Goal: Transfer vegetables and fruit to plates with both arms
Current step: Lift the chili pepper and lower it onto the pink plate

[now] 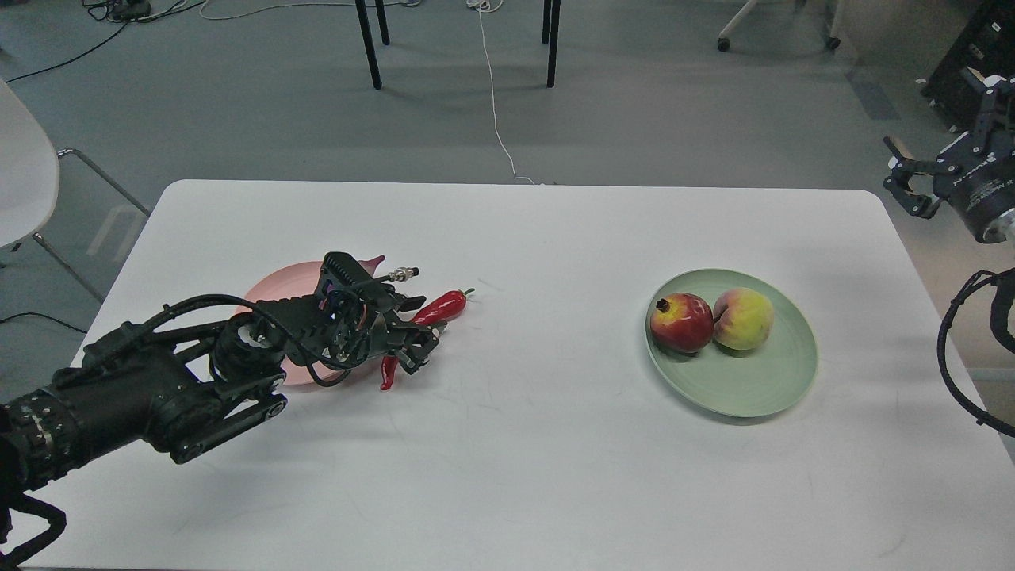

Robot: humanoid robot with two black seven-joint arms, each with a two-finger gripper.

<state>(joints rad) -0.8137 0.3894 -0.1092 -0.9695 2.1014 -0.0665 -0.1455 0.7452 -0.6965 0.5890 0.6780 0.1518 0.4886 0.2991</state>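
A white table (pixel 507 476) stands on grey floor (pixel 262 103), with black chair legs (pixel 369 44) and a white cable (pixel 496 103) beyond.

- You see a chili pepper (pixel 440 308) with a glossy, smooth red skin, like moulded plastic, left of the worktop's middle.
- Your pink plate (pixel 273 292) beside it looks matt and smooth.
- The green plate (pixel 745 388) toward the right edge has the same matt finish, with faint concentric rings.
- The pomegranate (pixel 681 321) on it looks smooth with a soft sheen; the peach (pixel 744 318) looks duller, almost velvety.
- The worktop (pixel 515 444) is a smooth matt white surface with faint scuffs.
- Your left gripper (pixel 414 339) looks like matt black plastic, with a shiny metal connector on top.
- Your right gripper (pixel 912 186) looks matt black too, ahead of a silver metal wrist ring.
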